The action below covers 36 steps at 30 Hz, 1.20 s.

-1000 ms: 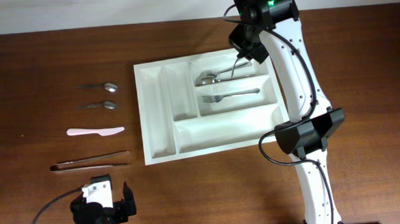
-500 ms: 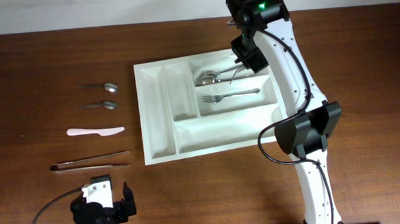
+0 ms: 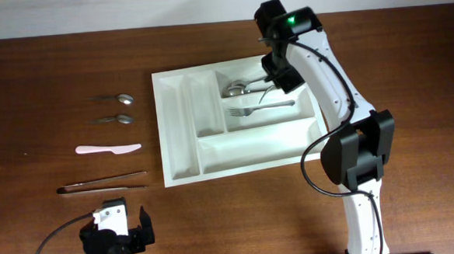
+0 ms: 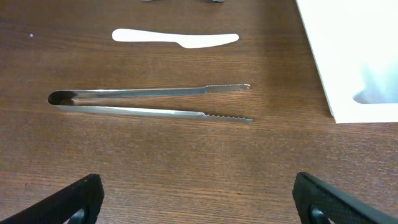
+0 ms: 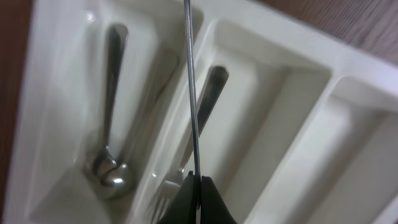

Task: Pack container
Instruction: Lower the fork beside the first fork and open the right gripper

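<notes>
The white container point(image 3: 252, 150) lies mid-table and holds two spoons point(image 3: 236, 87) in its far long compartment and a fork point(image 3: 261, 107) in the middle one. My right gripper point(image 3: 274, 78) hovers over these compartments, shut on a thin metal utensil point(image 3: 266, 92) that hangs tilted below it. In the right wrist view the utensil point(image 5: 191, 87) shows edge-on, pinched between the fingertips of the right gripper point(image 5: 198, 185), above the spoons point(image 5: 109, 168) and the fork point(image 5: 208, 87). My left gripper point(image 3: 120, 235) rests open near the front edge, nothing between its fingers point(image 4: 69, 200).
Left of the container lie two spoons point(image 3: 118, 98) point(image 3: 117, 118), a white plastic knife point(image 3: 108, 149) and metal tongs point(image 3: 101, 182). In the left wrist view the tongs point(image 4: 149, 102) lie just ahead, the knife point(image 4: 175, 38) lies beyond, and the container's corner point(image 4: 354, 62) is at the right.
My right gripper has shifted slightly toward the front over the container, and the held utensil has swung from the spoon compartment toward the fork compartment. The left arm is unmoved.
</notes>
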Available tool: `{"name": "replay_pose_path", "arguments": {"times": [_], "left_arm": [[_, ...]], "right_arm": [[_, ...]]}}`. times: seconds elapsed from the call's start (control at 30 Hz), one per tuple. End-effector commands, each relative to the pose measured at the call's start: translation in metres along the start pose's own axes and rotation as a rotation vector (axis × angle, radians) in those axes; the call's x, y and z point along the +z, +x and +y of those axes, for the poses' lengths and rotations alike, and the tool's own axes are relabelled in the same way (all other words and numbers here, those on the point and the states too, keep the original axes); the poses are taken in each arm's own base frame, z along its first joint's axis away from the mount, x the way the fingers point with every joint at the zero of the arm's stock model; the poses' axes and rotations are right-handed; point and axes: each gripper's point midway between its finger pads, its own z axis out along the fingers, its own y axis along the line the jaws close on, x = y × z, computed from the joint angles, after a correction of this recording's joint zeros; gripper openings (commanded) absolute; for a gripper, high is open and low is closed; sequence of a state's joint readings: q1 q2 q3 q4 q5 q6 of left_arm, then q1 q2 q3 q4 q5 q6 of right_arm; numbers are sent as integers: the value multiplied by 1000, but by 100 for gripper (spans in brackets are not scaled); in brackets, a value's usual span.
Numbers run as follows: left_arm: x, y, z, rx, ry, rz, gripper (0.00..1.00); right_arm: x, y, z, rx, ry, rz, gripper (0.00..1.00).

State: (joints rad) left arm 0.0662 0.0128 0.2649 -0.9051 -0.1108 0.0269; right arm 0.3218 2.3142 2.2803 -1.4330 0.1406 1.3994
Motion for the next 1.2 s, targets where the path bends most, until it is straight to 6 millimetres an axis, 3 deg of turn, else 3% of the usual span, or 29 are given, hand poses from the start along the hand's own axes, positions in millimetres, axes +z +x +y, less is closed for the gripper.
{"name": "replay_pose_path", "arguments": {"times": [0.0,0.33,0.9,1.17], "left_arm": [[0,0,0,12,3,-3,99],[0,0,0,12,3,-3,99],[0,0,0,12,3,-3,99],[0,0,0,12,3,-3,99]], "right_arm": [[2,25,0,-24,-12,42,4],[15,35,-1,-20,-10,50,4],[43,43,-27,111,88,35,4],[48,57,-15,78,33,94,6]]}}
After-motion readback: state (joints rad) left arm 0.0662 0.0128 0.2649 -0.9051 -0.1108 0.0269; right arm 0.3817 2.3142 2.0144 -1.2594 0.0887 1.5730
